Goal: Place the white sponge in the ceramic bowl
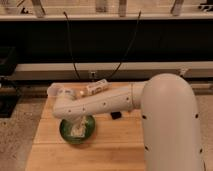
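Note:
The green ceramic bowl (89,128) sits on the wooden table at the front left. My gripper (77,126) points straight down into the bowl from the white arm, which reaches in from the right. A pale off-white shape, apparently the white sponge (76,133), lies inside the bowl right at the gripper's tip. I cannot tell whether the gripper touches or holds it. Part of the bowl's inside is hidden by the gripper.
A white tube-like bottle (96,88) lies at the table's back. A translucent white cup (54,91) stands at the back left, with a small yellowish item (80,93) beside it. A small black object (116,115) lies under the forearm. The table (110,150) ends at left.

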Tool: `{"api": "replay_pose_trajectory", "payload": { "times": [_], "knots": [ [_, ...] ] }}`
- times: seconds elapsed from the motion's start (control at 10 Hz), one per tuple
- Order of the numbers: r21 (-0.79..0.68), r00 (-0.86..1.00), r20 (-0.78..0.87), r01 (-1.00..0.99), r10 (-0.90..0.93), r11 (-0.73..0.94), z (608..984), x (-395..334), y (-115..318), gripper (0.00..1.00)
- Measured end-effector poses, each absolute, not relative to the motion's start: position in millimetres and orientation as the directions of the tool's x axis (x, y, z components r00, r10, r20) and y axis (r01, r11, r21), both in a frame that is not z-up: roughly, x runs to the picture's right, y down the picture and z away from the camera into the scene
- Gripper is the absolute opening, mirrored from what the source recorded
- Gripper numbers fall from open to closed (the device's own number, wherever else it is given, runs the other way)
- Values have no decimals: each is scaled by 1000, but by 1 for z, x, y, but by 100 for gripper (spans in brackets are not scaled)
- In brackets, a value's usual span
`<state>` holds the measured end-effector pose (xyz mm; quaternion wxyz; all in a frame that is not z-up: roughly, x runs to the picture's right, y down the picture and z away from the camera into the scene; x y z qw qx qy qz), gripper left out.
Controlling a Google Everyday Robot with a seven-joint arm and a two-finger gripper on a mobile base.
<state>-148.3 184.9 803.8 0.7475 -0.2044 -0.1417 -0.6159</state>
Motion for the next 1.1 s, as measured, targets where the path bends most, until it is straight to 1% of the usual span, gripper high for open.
{"api": "replay_pose_trajectory", "payload": {
  "times": [0.4, 0.5, 0.6, 0.7, 0.8, 1.1],
  "knots": [
    [-121, 183, 483, 982, -856, 142, 815, -156, 195, 3],
    [-118, 180, 485, 983, -856, 140, 817, -158, 196, 4],
    [-115, 178, 486, 984, -856, 139, 818, -159, 197, 11],
    [-116, 179, 484, 983, -857, 140, 819, -160, 198, 23],
    [-117, 182, 482, 983, -857, 142, 820, -159, 198, 31],
    [-116, 187, 477, 982, -859, 150, 822, -159, 200, 64]
  ]
}}
